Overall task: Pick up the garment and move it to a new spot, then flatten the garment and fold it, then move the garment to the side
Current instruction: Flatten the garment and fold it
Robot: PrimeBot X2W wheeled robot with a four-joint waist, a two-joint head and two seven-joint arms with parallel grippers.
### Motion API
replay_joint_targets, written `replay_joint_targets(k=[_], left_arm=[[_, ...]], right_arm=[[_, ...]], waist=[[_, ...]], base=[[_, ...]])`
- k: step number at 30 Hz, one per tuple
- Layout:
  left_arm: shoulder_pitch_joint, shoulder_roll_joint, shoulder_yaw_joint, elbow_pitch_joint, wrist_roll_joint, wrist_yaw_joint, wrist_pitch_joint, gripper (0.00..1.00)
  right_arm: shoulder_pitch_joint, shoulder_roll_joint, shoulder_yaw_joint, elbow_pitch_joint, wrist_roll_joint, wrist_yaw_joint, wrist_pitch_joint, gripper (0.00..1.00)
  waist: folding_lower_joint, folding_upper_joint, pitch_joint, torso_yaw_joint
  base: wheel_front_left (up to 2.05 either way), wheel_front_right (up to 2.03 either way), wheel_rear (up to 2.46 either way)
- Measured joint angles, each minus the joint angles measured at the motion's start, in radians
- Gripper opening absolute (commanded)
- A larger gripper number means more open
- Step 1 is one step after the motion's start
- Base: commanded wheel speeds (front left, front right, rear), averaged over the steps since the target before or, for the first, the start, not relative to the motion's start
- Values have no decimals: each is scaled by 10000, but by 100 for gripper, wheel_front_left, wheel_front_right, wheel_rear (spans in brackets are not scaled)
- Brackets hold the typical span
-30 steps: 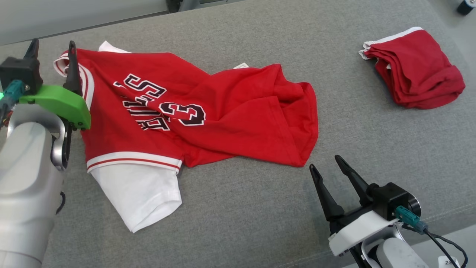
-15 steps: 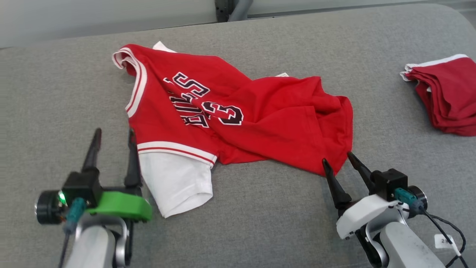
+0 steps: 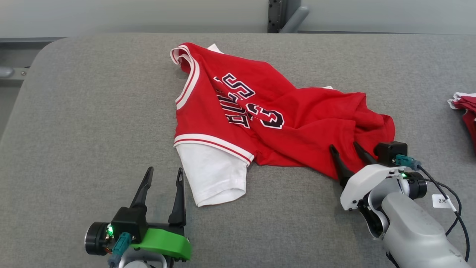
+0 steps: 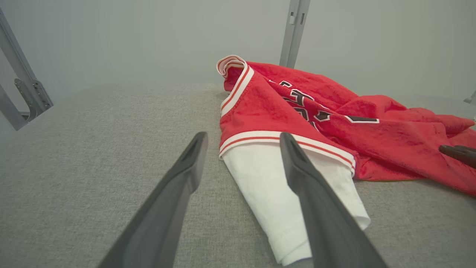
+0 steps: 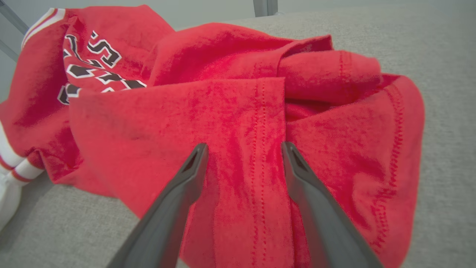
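Note:
A crumpled red jersey with black lettering and a white sleeve lies on the grey padded table. My left gripper stands open near the front edge, just left of the white sleeve and apart from it; the left wrist view has its fingertips framing the sleeve. My right gripper is open at the jersey's near right hem. In the right wrist view it hovers over the stitched red hem, with nothing pinched between the fingers.
A second red garment, folded, lies at the far right edge of the head view. A metal post rises behind the table. The table's rounded left edge drops off to a frame.
The head camera has swung, shifting the whole picture right. My left gripper pulled back from the collar to beside the white sleeve. My right gripper has advanced onto the red hem.

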Motion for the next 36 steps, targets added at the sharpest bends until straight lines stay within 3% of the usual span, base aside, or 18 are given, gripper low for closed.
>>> replay_joint_targets(k=[1, 2, 3, 4, 12, 18, 24, 25, 26, 27, 31, 36], left_arm=[[0, 0, 0, 0, 0, 0, 0, 100], [-2, -19, 8, 19, 25, -31, 0, 100], [-4, -35, 33, 25, 56, -36, 0, 100], [-4, -46, 75, 27, 69, -36, 0, 100], [8, -86, 366, 19, 198, -130, 0, 100], [8, -104, 378, -82, 228, -219, 0, 100], [-72, -113, 50, -119, 48, -242, 0, 100], [-101, -113, 2, -113, 12, -232, 0, 100], [-142, -113, -52, -96, -35, -222, 2, 100], [-174, -115, -107, -67, -61, -198, 2, 100], [-236, -119, -199, 35, -115, -155, 0, 100], [-200, -121, -104, 104, -251, -33, 0, 100]], right_arm=[[0, 0, 0, 0, 0, 0, 0, 45], [-87, -73, 222, 84, 130, 4, 2, 45], [-170, -117, 332, 182, 424, 4, 2, 15], [-223, -159, 441, 238, 740, 2, 2, 0], [-714, -899, 1066, 180, 1536, 4, -59, 0], [-1432, -1747, 295, -585, 1070, 4, -98, 0], [-2384, -2086, -435, -360, 84, 4, -98, 0], [-2527, -2073, -562, -115, -65, 4, -98, 13], [-2645, -2057, -637, 213, -244, 4, -98, 80], [-2719, -2054, -713, 502, -489, 4, -98, 100], [-3039, -1969, -1356, 897, -1563, 4, -98, 100], [-2155, -1264, -1948, -86, -2104, 8, -98, 100]], waist=[[0, 0, 0, 0], [0, 0, -11, 95], [0, 0, -22, 183], [0, 0, -35, 261], [0, 0, -199, 544], [0, 0, -181, 681], [0, 0, 23, 998], [0, 0, 72, 1052], [0, 0, 123, 1108], [0, 0, 168, 1163], [0, 0, 310, 1344], [0, 0, 279, 1284]], base=[[0, 0, 0], [0, 0, 0], [0, 0, 0], [0, 0, 0], [0, 0, 0], [0, 0, 0], [0, 0, 0], [0, 0, 0], [0, 0, 0], [0, 0, 0], [0, 0, 0], [0, 0, 0]])
